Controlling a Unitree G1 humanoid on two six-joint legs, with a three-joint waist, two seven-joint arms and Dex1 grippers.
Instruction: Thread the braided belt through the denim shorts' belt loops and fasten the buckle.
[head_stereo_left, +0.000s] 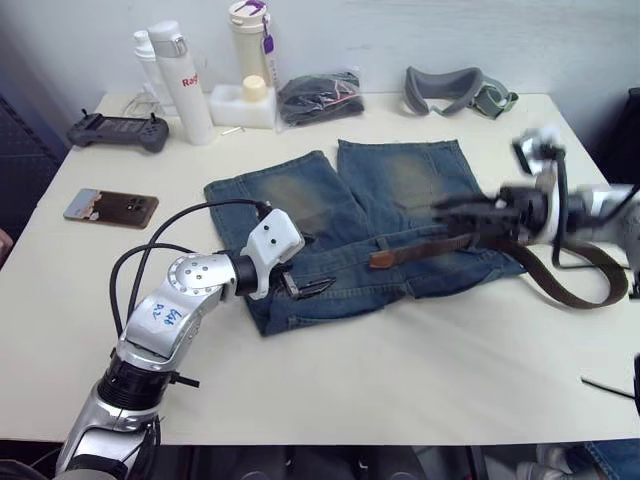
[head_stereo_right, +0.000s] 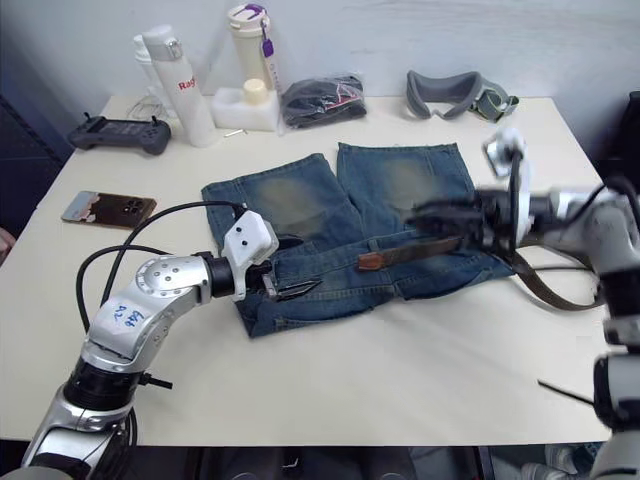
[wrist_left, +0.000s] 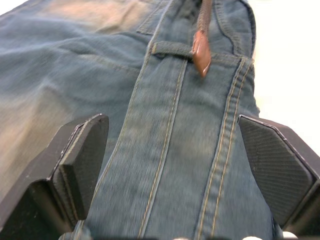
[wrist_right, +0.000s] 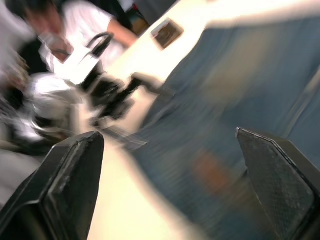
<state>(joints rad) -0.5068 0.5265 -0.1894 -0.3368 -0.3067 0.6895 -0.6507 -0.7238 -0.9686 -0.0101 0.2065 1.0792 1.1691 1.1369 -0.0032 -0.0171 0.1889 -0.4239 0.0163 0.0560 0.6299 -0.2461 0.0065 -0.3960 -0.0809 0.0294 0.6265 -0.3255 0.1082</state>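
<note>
The denim shorts lie flat on the pale worktop, legs pointing toward the far edge and waistband toward the robot. The braided belt lies along the waistband: its reddish-brown leather tip rests at about the middle of the waist, just past one of the belt loops, and the rest of the strap trails off the shorts' right side in a loop on the worktop. The left tool sits low over the left part of the waistband, its fingers spread wide apart with denim between them. The right tool hovers over the right part of the waist near the belt, its fingers also wide apart and clamped on nothing. Behind the shorts stand bottles, a black bundle in plastic and a grey headset; a phone and a controller lie to the left.
</note>
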